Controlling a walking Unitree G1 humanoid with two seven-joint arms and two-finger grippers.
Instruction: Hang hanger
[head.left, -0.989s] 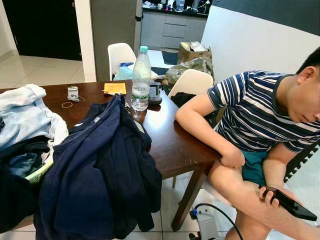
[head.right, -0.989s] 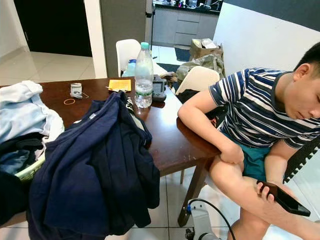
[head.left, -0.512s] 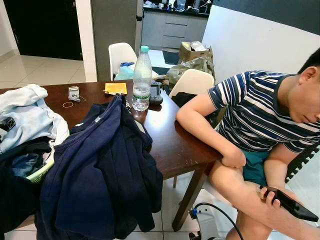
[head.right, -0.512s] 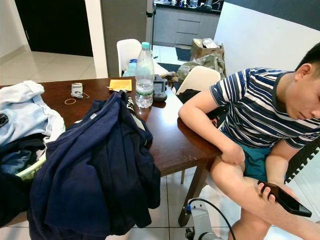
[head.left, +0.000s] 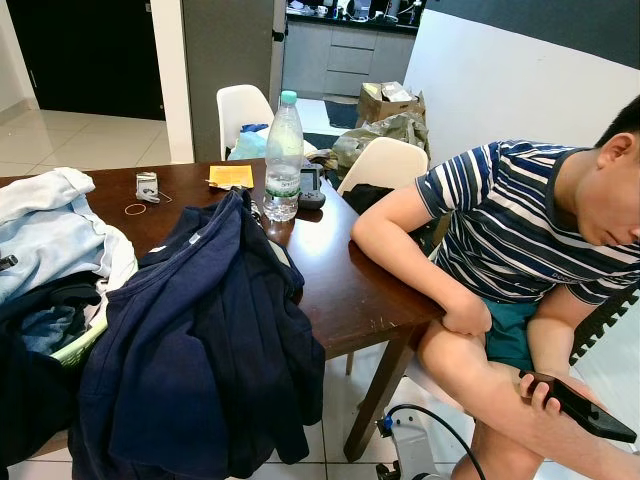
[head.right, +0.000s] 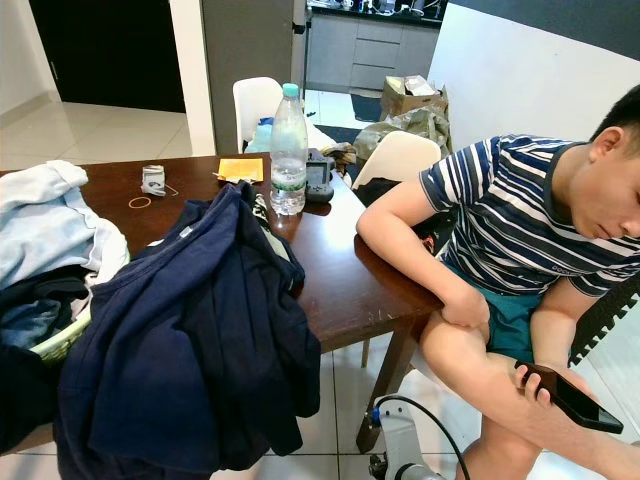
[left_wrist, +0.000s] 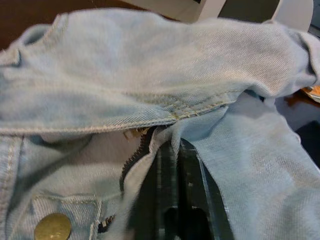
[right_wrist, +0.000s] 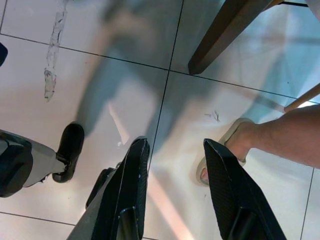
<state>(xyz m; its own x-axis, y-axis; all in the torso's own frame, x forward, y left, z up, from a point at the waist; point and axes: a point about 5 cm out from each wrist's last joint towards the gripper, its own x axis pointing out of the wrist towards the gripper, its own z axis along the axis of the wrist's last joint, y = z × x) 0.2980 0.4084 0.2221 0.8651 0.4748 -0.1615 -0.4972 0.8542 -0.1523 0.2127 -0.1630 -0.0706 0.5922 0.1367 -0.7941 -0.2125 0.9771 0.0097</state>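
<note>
No hanger in sight yet, so hanging hasn't begun. My left pincer (left_wrist: 175, 200) is pressed together, buried in the pale denim jacket (left_wrist: 150, 75) heaped on the table (head.left: 340, 280) beside a navy garment (head.left: 200, 350). My right pincer (right_wrist: 175, 185) hangs spread over the floor tiles (right_wrist: 100, 85), near a seated person (head.left: 520, 240).

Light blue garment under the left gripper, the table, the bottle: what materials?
Light blue garment: looks like washed denim, given its twill weave, topstitched seams and brass-look button. Table: dark brown, glossy, probably varnished wood or veneer; it reflects light. Bottle: clear thin plastic, green cap.
</note>
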